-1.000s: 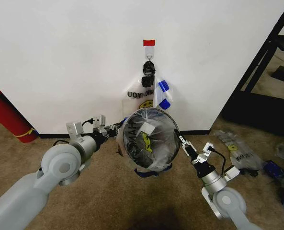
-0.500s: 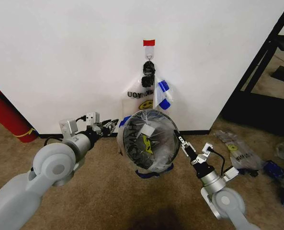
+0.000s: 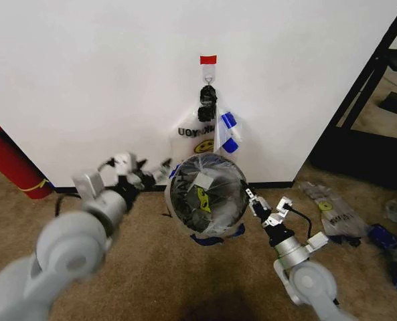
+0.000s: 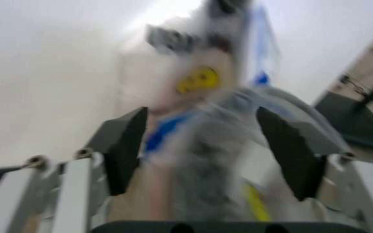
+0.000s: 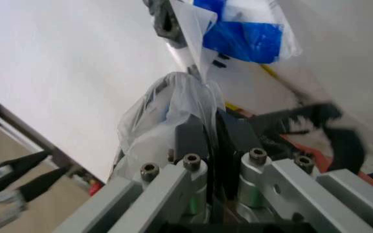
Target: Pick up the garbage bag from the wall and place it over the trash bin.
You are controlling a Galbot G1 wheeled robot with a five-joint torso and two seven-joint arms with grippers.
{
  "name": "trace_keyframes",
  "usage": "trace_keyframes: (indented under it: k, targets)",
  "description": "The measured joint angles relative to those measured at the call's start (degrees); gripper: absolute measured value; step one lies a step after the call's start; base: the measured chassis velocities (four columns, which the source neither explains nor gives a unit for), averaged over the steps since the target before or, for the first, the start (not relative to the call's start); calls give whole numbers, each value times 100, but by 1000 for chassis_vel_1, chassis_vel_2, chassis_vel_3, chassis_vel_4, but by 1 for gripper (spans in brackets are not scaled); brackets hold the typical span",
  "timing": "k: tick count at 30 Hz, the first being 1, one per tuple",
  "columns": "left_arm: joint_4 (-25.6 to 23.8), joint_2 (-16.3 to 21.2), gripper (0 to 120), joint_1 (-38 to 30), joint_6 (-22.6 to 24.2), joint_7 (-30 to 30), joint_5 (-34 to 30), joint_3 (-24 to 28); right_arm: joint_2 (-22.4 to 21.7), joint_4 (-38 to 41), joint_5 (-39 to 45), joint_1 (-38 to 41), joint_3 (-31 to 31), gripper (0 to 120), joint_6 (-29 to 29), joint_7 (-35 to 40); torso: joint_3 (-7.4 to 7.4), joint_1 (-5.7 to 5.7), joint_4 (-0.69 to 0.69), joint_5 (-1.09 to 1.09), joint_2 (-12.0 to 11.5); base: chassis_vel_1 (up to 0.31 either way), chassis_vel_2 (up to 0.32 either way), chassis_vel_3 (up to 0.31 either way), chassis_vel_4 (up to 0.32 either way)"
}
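Since the earlier head frames, the left gripper (image 3: 163,168) has lifted away from the bin rim toward 10 o'clock, and the left arm now shows motion blur. The right gripper (image 3: 250,195) has shifted slightly toward the bin. The bag's opening has also drawn in more closely over the rim.

Left gripper: positioned at 9 o'clock of the trash bin (image 3: 205,231), just beside the rim. In the left wrist view its fingers (image 4: 123,148) stand wide apart, with blurred bag plastic visible between them; contact cannot be confirmed.

Right gripper: positioned at 3 o'clock of the bin, at the rim. In the right wrist view its fingers (image 5: 192,140) are closed narrowly, pinching a fold of the garbage bag (image 5: 157,114).

Garbage bag (image 3: 205,194): draped over the mouth of the bin, with translucent film stretched across the opening. A yellow smiley and black print show through the inside. A blue patch sits at the rim at 6 o'clock.

Wall (image 3: 98,80): white, with a black baseboard (image 3: 272,184) running along the floor. A red tape strip (image 3: 208,59) is at 12 o'clock above the bin. Below it, more smiley bags (image 3: 201,137) with blue patches hang from a hook (image 3: 207,85).

Surroundings: a red fire extinguisher (image 3: 7,160) leans at 9 o'clock, well apart from the bin. Loose bags (image 3: 332,212) lie on the carpet at 3 o'clock.
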Motion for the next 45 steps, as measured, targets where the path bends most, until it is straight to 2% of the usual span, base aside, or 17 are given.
trace_keyframes:
  k: [1,2,3,7,11,13,15,22,28,38,45]
  targets:
    - [0,0,64,0,0,0,0,0,0,0,0,0,0,1,0,0,0,0,0,0,0,0,0,0,0]
    - [-81,-13,58,38,33,0,21,97,30,30,-117,-21,-15,1,26,78,0,0,0,0,0,0,0,0,0]
    - [-197,-28,43,19,123,12,53,435,107,136,-422,-109,-34,1,103,219,0,0,0,1,0,0,0,0,0]
    - [-174,-82,26,-111,189,18,203,886,169,230,-813,-191,-48,1,207,268,0,0,-1,1,0,0,0,0,0]
    - [-105,-86,17,-189,234,31,274,1076,223,279,-997,-237,-52,1,263,303,0,0,0,1,0,0,0,0,0]
    - [45,-89,5,-398,283,8,303,1315,296,324,-1199,-316,-57,1,326,299,0,0,0,1,0,0,0,0,0]
    - [181,-131,0,-569,329,-70,277,1430,340,357,-1294,-368,-64,1,351,290,0,0,-1,1,0,0,0,0,0]
    - [586,-264,0,-1003,457,-418,-97,1593,411,429,-1451,-434,-50,1,405,265,0,0,-1,0,0,0,0,0,0]
    - [686,-302,0,-1091,474,-502,-241,1624,472,430,-1531,-471,-62,1,424,234,0,0,0,0,0,0,0,0,0]
    - [1008,-443,0,-1304,521,-583,-233,1789,466,409,-1691,-459,-160,1,439,218,0,0,0,1,0,0,0,0,0]
    - [1439,-611,0,-1437,560,-595,-88,2032,456,471,-1757,-505,-228,1,439,203,1,0,-1,0,0,0,0,0,0]
